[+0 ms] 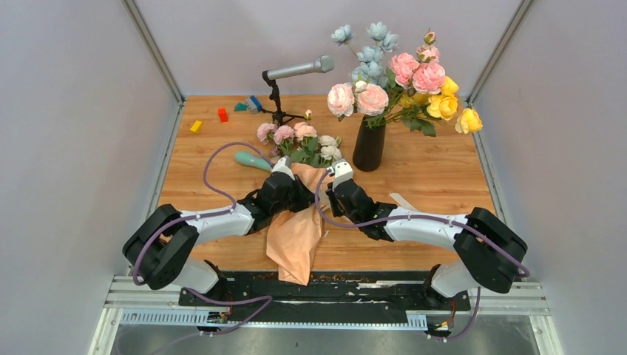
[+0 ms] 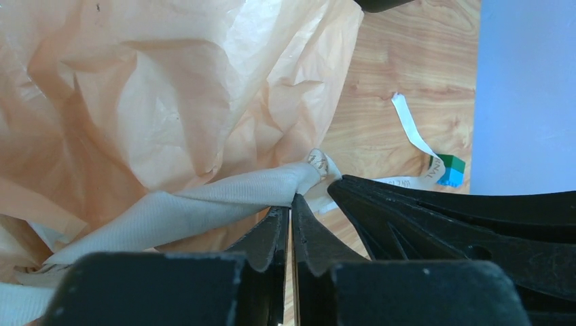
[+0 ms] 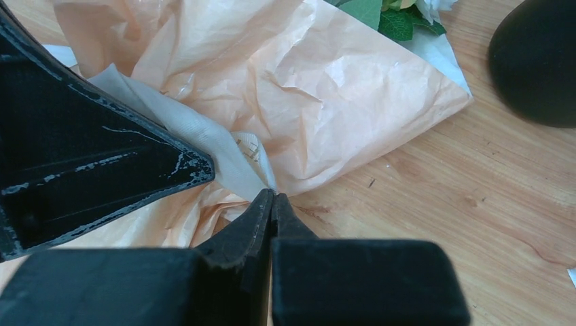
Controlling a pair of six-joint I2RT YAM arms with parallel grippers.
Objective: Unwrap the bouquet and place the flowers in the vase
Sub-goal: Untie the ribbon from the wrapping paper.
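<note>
The bouquet lies across the middle of the table, its crinkled peach-orange paper (image 1: 296, 237) pointing at the near edge and its pink and cream flowers (image 1: 296, 137) at the far end. A cream ribbon (image 2: 170, 207) crosses the paper. My left gripper (image 2: 292, 198) is shut with the ribbon pinched at its tips. My right gripper (image 3: 273, 195) is shut on another end of that ribbon (image 3: 204, 132), just to the right. The two grippers (image 1: 285, 174) (image 1: 340, 174) nearly touch over the wrap. The black vase (image 1: 368, 144) stands just right of the bouquet.
The vase holds big pink, pale blue and yellow blooms (image 1: 414, 74). A microphone on a stand (image 1: 296, 70) is at the back. Yellow (image 1: 196, 126) and red (image 1: 222, 115) blocks lie far left, with a teal handle (image 1: 251, 159) beside the bouquet. A loose white strip (image 2: 411, 129) lies on the wood.
</note>
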